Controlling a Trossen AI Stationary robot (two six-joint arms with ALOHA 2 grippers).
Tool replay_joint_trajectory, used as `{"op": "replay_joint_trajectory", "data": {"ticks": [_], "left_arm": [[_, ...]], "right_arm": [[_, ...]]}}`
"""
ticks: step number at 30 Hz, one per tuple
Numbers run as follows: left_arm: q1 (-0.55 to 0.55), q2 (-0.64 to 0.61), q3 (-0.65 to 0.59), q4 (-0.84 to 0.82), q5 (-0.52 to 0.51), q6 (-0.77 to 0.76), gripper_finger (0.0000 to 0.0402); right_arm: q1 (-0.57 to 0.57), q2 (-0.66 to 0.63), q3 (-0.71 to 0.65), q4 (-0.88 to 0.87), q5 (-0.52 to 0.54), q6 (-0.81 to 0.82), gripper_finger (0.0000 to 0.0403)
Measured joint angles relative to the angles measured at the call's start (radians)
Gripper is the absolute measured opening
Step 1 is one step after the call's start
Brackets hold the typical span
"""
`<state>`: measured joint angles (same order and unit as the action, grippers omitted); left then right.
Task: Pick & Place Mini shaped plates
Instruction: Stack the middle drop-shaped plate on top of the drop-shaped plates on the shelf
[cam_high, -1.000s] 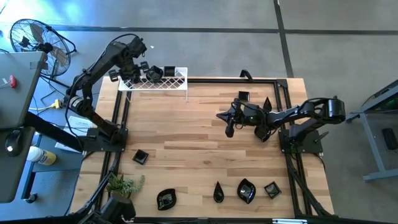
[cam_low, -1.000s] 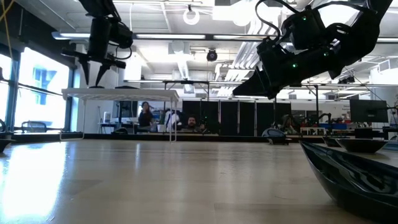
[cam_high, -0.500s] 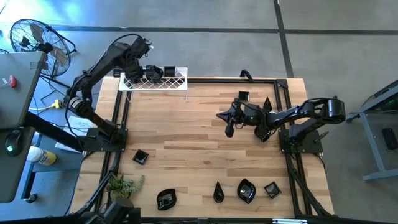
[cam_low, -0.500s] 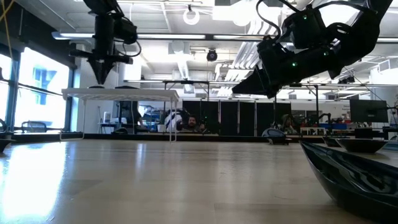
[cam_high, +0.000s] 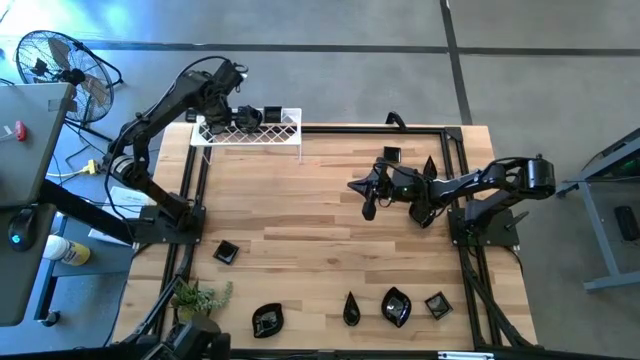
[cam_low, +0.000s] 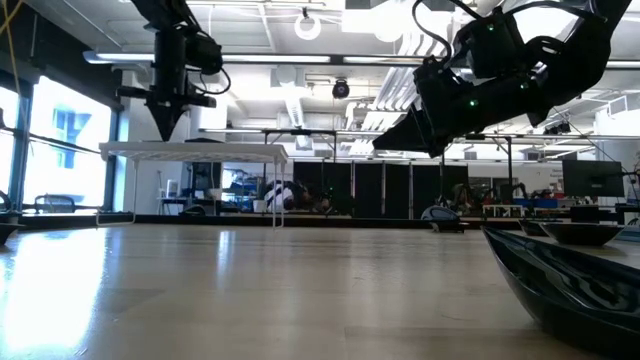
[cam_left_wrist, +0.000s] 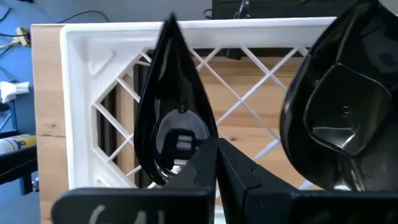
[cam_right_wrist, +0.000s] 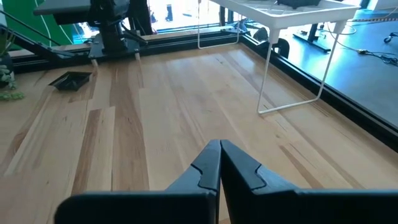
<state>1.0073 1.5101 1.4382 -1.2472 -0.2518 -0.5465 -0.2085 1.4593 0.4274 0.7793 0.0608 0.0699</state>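
Note:
My left gripper (cam_high: 214, 122) is above the left end of the white lattice rack (cam_high: 285, 132) at the table's far left, shut and empty beside a black teardrop plate (cam_left_wrist: 174, 112) on the rack. It also shows in the low view (cam_low: 168, 128). Another black plate (cam_left_wrist: 339, 106) lies on the rack beside it, and two show there from above (cam_high: 247, 118). My right gripper (cam_high: 362, 190) hangs shut and empty above the table's right middle; its fingertips show in the right wrist view (cam_right_wrist: 219, 144). Several more black plates lie on the table, such as a square one (cam_high: 226, 251) and a leaf one (cam_high: 267, 320). My left gripper's shut fingertips are by the rim of the teardrop plate's round end (cam_left_wrist: 186, 163), holding nothing. The fingers point down from above. The plate lies flat with its pointed tip (cam_left_wrist: 169, 25) away from the fingers, on the rack's lattice.
A teardrop plate (cam_high: 351, 309), a round one (cam_high: 396, 306) and a square one (cam_high: 437, 305) lie along the near edge. Two plates (cam_high: 391, 155) lie at the far right by the right arm. A small green plant (cam_high: 200, 296) stands at the near left. A black frame (cam_high: 455, 140) borders the table.
My left gripper has gone a little toward the table's right, still over the rack's left part, and has shut its empty fingers. My right arm has kept still.

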Motion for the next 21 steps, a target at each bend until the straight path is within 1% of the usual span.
{"op": "replay_joint_trajectory", "data": {"ticks": [17,21], "left_arm": [[0.0,0.0,-0.001,0.018,-0.016,0.002,0.0001],[0.0,0.0,-0.001,0.019,-0.034,0.001,0.0001]], "right_arm": [[0.0,0.0,0.0,-0.004,0.0,0.0,0.0006],[0.0,0.0,0.0,-0.004,-0.001,0.0,0.0003]]}}
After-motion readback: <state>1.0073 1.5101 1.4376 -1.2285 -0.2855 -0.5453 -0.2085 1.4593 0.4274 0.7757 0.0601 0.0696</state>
